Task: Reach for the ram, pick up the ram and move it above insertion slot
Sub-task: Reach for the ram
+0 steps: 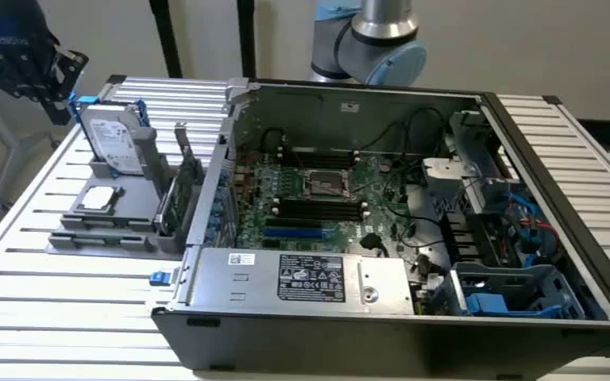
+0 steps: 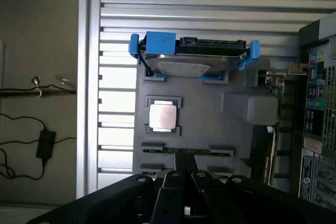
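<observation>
A silver table of ribbed aluminium slats (image 1: 61,278) carries two things. A grey plastic parts holder with moulded slots (image 1: 93,234) sits flat towards the exterior view's left. Just beside it, on the exterior view's right, lies a large black open-sided computer case (image 1: 283,337), which covers much of the tabletop.
</observation>
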Motion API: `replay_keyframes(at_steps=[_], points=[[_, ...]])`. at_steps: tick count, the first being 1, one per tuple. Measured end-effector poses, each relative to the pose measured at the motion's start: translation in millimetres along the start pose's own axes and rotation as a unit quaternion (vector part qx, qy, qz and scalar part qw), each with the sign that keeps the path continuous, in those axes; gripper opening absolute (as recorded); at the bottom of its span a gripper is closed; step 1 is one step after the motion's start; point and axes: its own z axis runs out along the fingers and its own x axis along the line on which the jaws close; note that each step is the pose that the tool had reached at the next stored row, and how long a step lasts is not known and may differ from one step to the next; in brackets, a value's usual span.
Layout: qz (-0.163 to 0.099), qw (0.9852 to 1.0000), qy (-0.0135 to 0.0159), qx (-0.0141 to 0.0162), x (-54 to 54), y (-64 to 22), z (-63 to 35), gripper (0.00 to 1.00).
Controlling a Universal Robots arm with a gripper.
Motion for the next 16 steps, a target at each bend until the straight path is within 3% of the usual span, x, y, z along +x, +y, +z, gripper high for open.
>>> replay_keyframes(at_steps=[11,16], points=[[0.000,1.0000,0.0000,-0.0001,-0.9,-0.7,0.0,0.11],[0.000,1.0000,0.0001,0.0000,-7.0,-10.7,-0.2,0.11]])
